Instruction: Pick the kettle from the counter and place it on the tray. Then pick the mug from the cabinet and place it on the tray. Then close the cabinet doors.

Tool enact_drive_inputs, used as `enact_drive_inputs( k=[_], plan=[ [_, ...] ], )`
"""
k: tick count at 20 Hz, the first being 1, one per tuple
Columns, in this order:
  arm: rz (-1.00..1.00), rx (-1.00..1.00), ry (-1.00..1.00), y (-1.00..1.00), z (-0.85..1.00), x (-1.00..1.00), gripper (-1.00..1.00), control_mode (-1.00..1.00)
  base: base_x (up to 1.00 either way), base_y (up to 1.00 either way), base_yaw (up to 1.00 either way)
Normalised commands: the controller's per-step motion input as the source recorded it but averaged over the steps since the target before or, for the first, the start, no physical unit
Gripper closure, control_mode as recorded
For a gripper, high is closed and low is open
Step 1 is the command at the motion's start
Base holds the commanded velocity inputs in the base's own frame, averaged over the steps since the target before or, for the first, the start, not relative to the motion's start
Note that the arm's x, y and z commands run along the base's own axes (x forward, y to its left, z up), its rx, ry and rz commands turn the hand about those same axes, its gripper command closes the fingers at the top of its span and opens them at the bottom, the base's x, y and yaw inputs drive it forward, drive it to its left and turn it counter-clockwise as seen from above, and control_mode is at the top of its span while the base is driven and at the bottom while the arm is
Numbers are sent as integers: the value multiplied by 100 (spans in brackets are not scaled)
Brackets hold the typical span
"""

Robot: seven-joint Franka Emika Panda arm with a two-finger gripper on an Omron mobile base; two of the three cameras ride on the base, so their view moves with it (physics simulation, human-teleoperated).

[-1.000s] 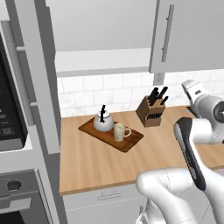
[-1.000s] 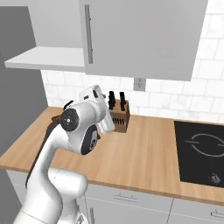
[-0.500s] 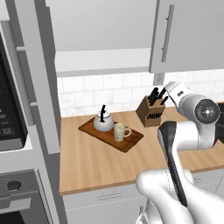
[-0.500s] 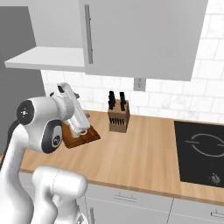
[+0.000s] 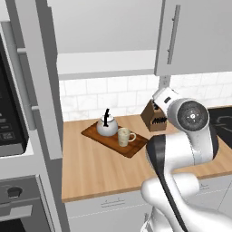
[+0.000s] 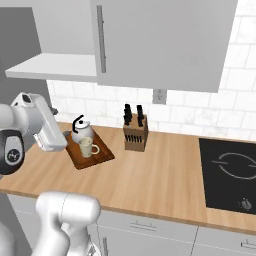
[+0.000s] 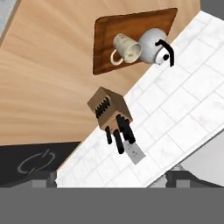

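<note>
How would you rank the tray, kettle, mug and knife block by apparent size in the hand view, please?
1. tray
2. knife block, blades included
3. kettle
4. mug, close to the kettle

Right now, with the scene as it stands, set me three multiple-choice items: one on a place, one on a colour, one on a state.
1. Where does the mug stand?
A. on the tray, beside the kettle
B. on the cabinet shelf
C. on the black hob

2. What colour is the tray?
A. light grey
B. dark reddish-brown
C. white

3. How stands the left cabinet door?
A. shut flush
C. taken off
B. swung open, shelf exposed

Key: 1 A, as the left base view shows the mug and kettle side by side inside the tray's rim. 2 B, as the tray reads dark red-brown against the light tan counter. 3 B, as the door panel stands edge-on to the camera and the pale shelf lies bare behind it.
</note>
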Motion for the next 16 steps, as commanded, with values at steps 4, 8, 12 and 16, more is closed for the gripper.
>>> enact_drive_inputs(
  k=[4, 8, 12, 16],
  plan=[
    [1, 0, -23, 20, -32, -3, -100, -100, 0, 0, 0],
    [0, 0, -16, 6, -30, 0, -100, -100, 0, 0, 0],
    [0, 0, -8, 0, -19, 0, -100, -100, 0, 0, 0],
    [0, 0, -6, 0, -21, 0, -100, -100, 0, 0, 0]
  ],
)
